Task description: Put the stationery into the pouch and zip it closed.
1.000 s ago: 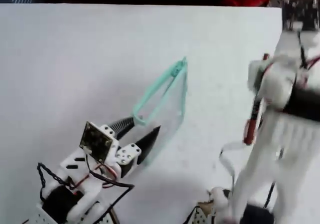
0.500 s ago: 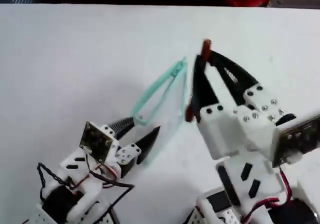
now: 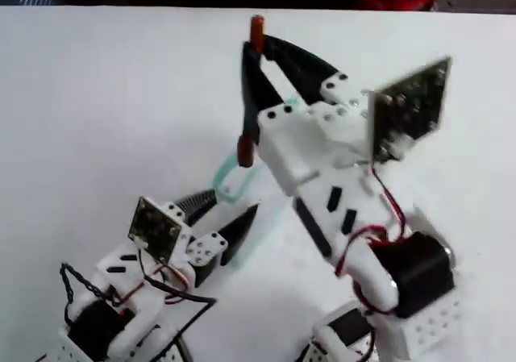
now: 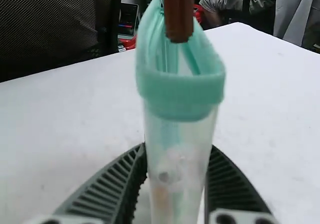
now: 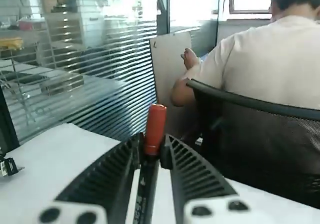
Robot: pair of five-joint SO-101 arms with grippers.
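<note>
Soft pouch (image 4: pixel 177 129), pinched by your left gripper (image 4: pixel 177 154), will likely flex; your right gripper (image 5: pixel 152 141) clamps the stiff pen (image 5: pixel 155 121) near its cap.

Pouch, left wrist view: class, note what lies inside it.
The right hand holds a red pen, its end at the open mouth of the pouch. Lower down, where the left hand grips, blurred pale shapes show through; I cannot identify them.

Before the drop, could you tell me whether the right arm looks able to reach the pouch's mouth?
Probably yes: the left gripper holds the pouch open, and the right gripper's pen hangs at its mouth, nothing between.
</note>
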